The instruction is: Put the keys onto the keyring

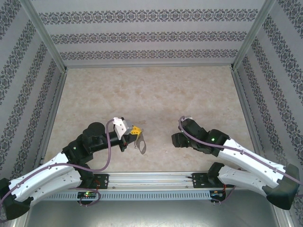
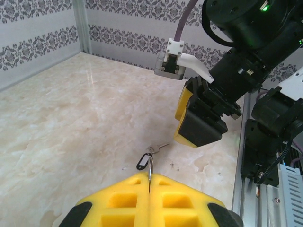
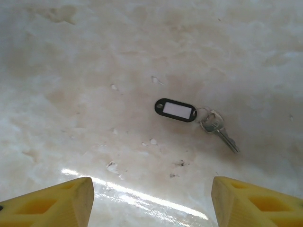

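Your left jaws, pressed together, pinch the keyring (image 1: 140, 143). Your right jaws hang spread over the key (image 3: 176, 109), flat on the near bench (image 3: 94, 56); closing may, it seems, only push it away.

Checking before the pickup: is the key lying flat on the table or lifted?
Lying flat: the key rests on the table beside its black tag, nothing gripping it.

The keyring (image 1: 140, 142), a thin grey metal loop, is clamped in the left pincer (image 2: 149, 184), left of centre near the front. The key (image 3: 218, 128), silvery with a black, white-centred oblong tag (image 3: 175, 109), lies flat on the bench (image 3: 94, 56) just right of the loop.
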Tool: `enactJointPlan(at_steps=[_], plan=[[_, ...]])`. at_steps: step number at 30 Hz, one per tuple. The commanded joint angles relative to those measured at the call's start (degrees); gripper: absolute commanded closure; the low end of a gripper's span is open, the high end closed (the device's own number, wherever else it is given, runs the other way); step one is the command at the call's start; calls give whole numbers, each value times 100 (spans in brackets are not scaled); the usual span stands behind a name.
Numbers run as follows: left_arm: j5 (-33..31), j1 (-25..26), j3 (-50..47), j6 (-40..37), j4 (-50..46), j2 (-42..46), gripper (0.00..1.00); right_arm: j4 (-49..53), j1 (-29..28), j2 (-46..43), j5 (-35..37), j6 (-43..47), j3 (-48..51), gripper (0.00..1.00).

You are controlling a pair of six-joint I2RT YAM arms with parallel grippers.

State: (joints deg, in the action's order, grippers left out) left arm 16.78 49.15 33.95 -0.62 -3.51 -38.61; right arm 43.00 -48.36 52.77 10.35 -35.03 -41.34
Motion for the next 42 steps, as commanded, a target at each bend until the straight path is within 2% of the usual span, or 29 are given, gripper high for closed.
enactJointPlan(at_steps=[1, 10, 29, 42], plan=[[-228, 69, -56, 124, 39, 129, 100, -414, 197, 183, 81, -284, 241, 34], [-273, 69, -226, 151, 246, 323, 100, -1105, 737, 790, -251, -373, 623, 35], [-219, 68, -223, 117, 313, 236, 100, -2025, 832, 1400, -644, -654, 1235, 37], [-304, 64, -253, 132, 316, 399, 100, -2545, 839, 2197, -889, -556, 1144, 41]])
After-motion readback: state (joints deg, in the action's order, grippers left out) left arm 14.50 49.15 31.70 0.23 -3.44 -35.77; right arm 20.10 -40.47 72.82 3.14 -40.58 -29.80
